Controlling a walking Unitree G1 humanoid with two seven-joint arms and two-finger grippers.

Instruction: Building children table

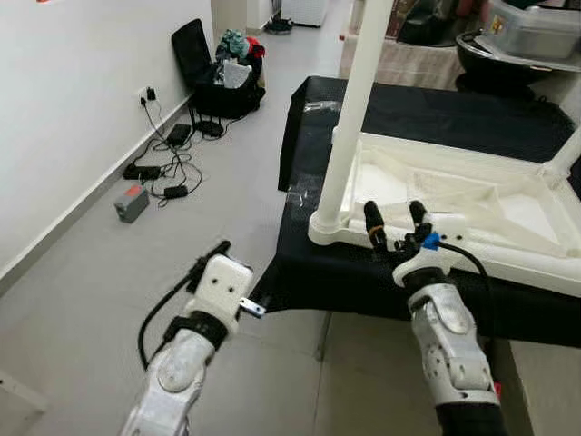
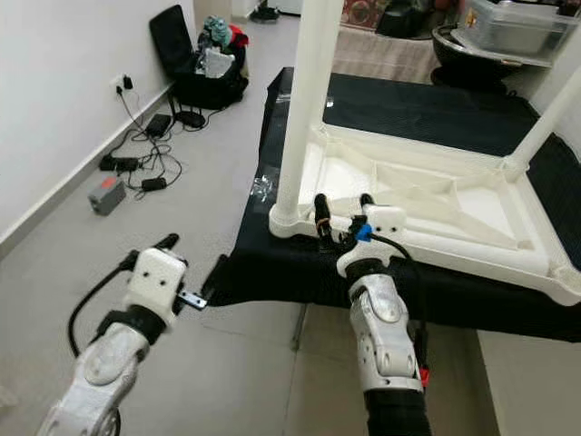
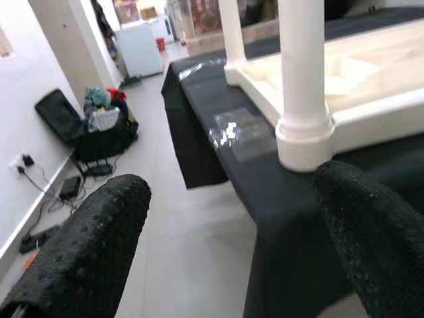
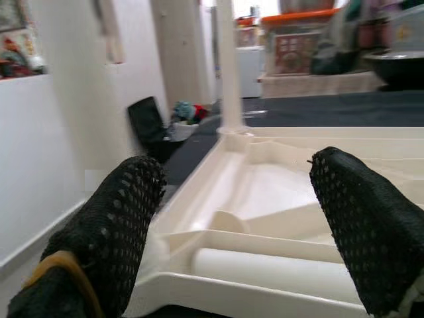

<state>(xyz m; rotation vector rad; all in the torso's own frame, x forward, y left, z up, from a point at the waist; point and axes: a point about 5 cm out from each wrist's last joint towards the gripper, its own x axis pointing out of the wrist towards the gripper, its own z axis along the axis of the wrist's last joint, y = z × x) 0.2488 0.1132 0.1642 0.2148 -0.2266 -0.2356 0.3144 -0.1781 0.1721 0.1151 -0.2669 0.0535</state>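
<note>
Plastic, white and upside down, the children's table (image 1: 472, 204) lies on a black cloth (image 1: 436, 113) that covers a low platform, its ribbed underside facing up and its near rim close to the cloth's front edge. One round white leg (image 1: 356, 100) stands upright in the table's near-left corner socket; a second leg (image 2: 545, 118) rises from the far-right corner. The right hand (image 1: 397, 222) is at the table's near rim, just right of the upright leg, its two black fingers (image 4: 358, 218) spread apart and pointing over the rim into the tray-like underside; in the right wrist view a loose white cylinder (image 4: 265, 268), looking like another leg, lies flat inside the rim between the fingers, and whether they touch it cannot be told. The left hand (image 3: 232, 245) hangs over the grey floor (image 1: 182, 263), left of the table and off the cloth's corner, its fingers (image 3: 99, 238) wide open and gripping nothing, aimed toward the corner with the upright leg. A patch of clear plastic film (image 3: 238, 129) lies on the cloth beside that corner. Farther left of the table, along the white wall (image 1: 64, 109), lie tangled black cables and chargers (image 1: 168, 159), a small grey box with a red top (image 1: 132, 202) and an open black suitcase (image 1: 213, 68) stuffed with clothes. Beyond the table's far side stands a grey lidded container (image 1: 531, 32)
</note>
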